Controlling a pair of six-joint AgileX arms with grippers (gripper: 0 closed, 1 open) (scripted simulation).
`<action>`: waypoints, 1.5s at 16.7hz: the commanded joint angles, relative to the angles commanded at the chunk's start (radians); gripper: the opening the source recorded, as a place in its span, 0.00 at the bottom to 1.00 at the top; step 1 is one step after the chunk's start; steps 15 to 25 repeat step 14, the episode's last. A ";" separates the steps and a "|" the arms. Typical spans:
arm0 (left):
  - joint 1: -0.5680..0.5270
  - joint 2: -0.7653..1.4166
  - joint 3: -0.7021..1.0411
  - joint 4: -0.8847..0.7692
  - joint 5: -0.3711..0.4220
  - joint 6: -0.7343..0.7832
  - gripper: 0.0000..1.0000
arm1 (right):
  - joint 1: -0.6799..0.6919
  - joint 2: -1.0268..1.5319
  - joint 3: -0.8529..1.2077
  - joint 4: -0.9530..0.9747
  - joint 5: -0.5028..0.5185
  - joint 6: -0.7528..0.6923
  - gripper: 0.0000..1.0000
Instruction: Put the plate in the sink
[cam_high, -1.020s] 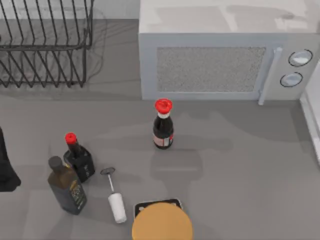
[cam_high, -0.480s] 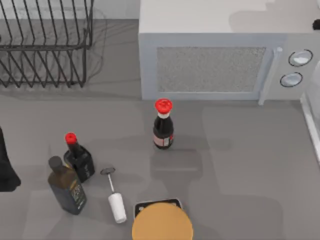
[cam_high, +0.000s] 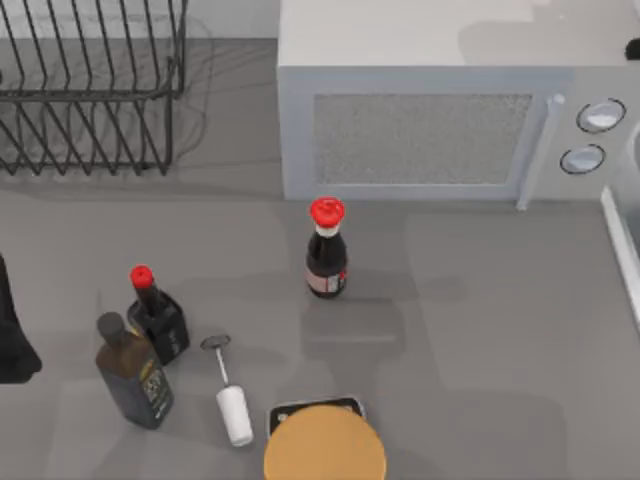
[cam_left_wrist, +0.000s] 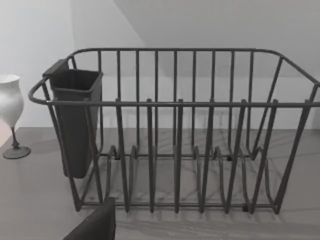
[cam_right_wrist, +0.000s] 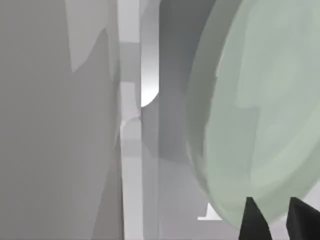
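Three bottles in the top view, placed from the microwave (cam_high: 440, 100): one red-capped dark bottle (cam_high: 326, 250) just in front of its door; a second, smaller red-capped bottle (cam_high: 155, 315) well out to the front-left; one dark oil bottle (cam_high: 132, 372) touching or nearly touching that one, farther still from the microwave. One white-handled milk frother (cam_high: 229, 392) lying flat beside the pair; one tan-orange disc (cam_high: 324, 446) on a dark-framed slab at the near edge, straight out from the microwave door. One wire dish rack (cam_high: 90, 85) to the microwave's left, seen closer from the left wrist with one dark cutlery cup (cam_left_wrist: 76, 122) hung on its end and one white goblet (cam_left_wrist: 10, 122) beyond that end. Left gripper (cam_high: 12, 335) parked at the table's left edge, far from the microwave; fingers not readable. One pale mint-green plate (cam_right_wrist: 260, 110) tilted on edge in the right wrist view, free beyond the right gripper (cam_right_wrist: 272, 222)'s two dark fingers, which stand apart, over the sink (cam_right_wrist: 172, 150); whitish sink rim (cam_high: 620, 250) just right of the microwave.
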 joint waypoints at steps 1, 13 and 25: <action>0.000 0.000 0.000 0.000 0.000 0.000 1.00 | 0.000 0.000 0.000 0.000 0.000 0.000 0.45; 0.000 0.000 0.000 0.000 0.000 0.000 1.00 | 0.000 0.000 0.000 0.000 0.000 0.000 1.00; 0.000 0.000 0.000 0.000 0.000 0.000 1.00 | 0.000 0.000 0.000 0.000 0.000 0.000 1.00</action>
